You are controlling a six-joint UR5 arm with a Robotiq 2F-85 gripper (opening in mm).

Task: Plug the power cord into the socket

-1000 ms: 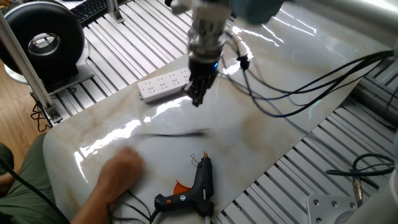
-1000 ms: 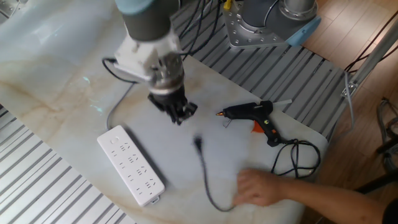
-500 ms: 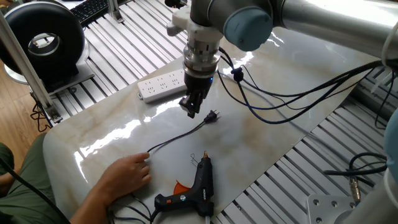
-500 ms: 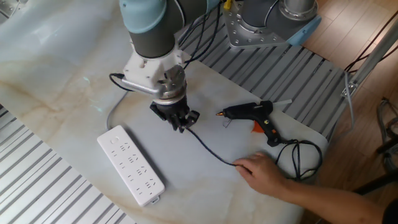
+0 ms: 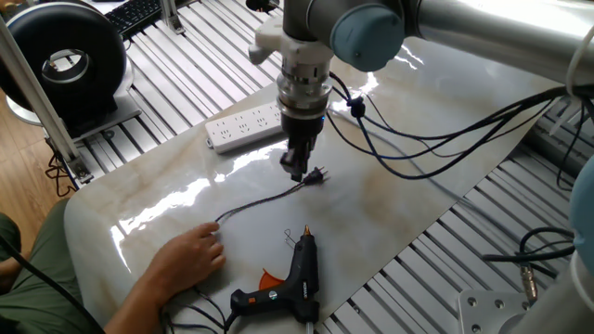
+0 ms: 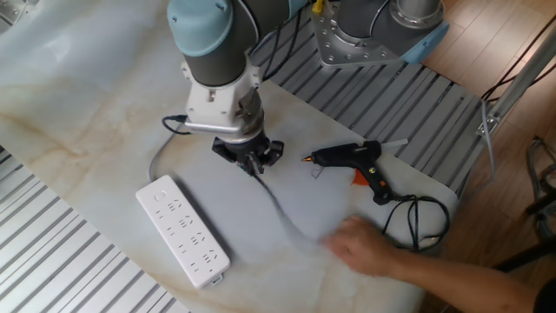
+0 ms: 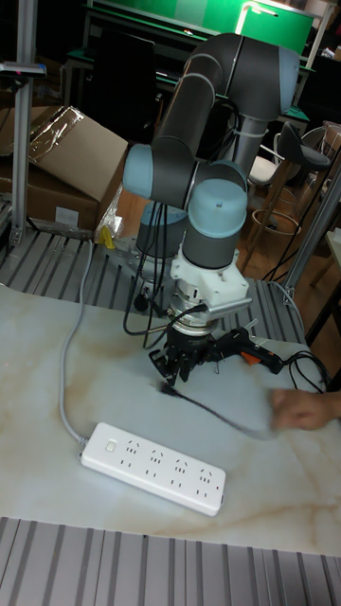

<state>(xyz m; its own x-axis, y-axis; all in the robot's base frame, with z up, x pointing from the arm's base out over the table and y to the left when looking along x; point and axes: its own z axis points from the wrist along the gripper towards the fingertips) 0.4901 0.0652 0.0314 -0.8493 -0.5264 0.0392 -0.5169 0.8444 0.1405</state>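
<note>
The power cord's small black plug lies on the marble tabletop. Its thin black cable runs back toward a person's hand and on to the black glue gun. My gripper hangs low over the table just left of the plug. Its fingers look open, with nothing between them. In the tall fixed view the plug sits right under the gripper. The socket, a long white power strip, lies behind the gripper. In the other fixed view the power strip is at the front left.
The person's hand rests on the cable near the table's edge and is blurred. Loose coils of cable lie beside the glue gun. Thick robot cables hang over the table's right side. The strip's pale grey cable curves off to the right.
The hand swept the cord across the table, bringing the plug in beside my gripper. My gripper then came down and shifted slightly toward the plug.
</note>
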